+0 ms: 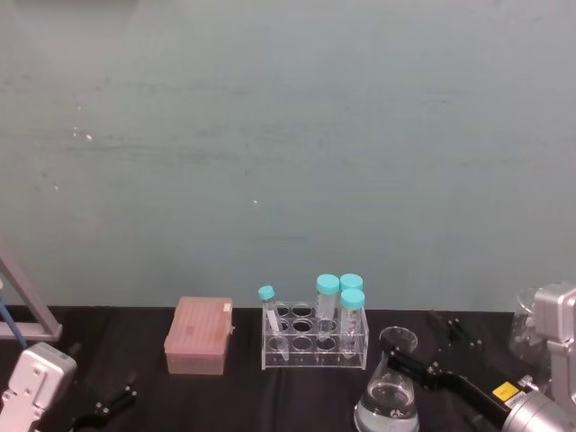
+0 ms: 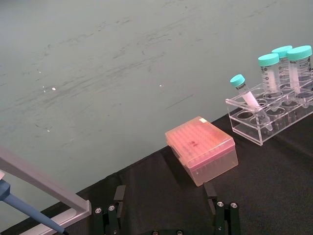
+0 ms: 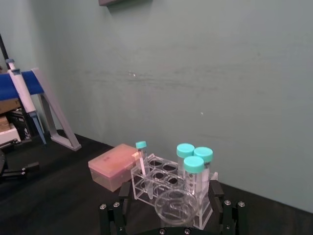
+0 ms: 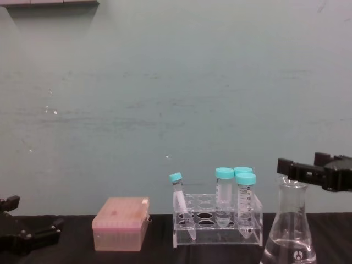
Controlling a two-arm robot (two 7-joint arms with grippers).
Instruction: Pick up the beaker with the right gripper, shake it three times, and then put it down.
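The beaker [image 1: 387, 398] is a clear conical flask with a little clear liquid, standing at the table's front right, just right of the tube rack. It rises taller than the rack in the chest view [image 4: 290, 234]. My right gripper [image 1: 428, 347] is open at the height of the flask's neck. In the right wrist view the flared rim [image 3: 176, 206] sits between the spread black fingers [image 3: 229, 211], and I cannot tell whether they touch the glass. From the chest, the right gripper [image 4: 308, 170] hangs level with the rim. My left gripper [image 1: 103, 405] rests open and low at the front left.
A clear rack [image 1: 315, 340] holds several teal-capped tubes in the middle. A pink tip box [image 1: 198, 335] stands left of it. A pipette stand [image 1: 27, 310] is at the far left. Another glass vessel [image 1: 522, 335] sits behind my right arm. A teal wall backs the table.
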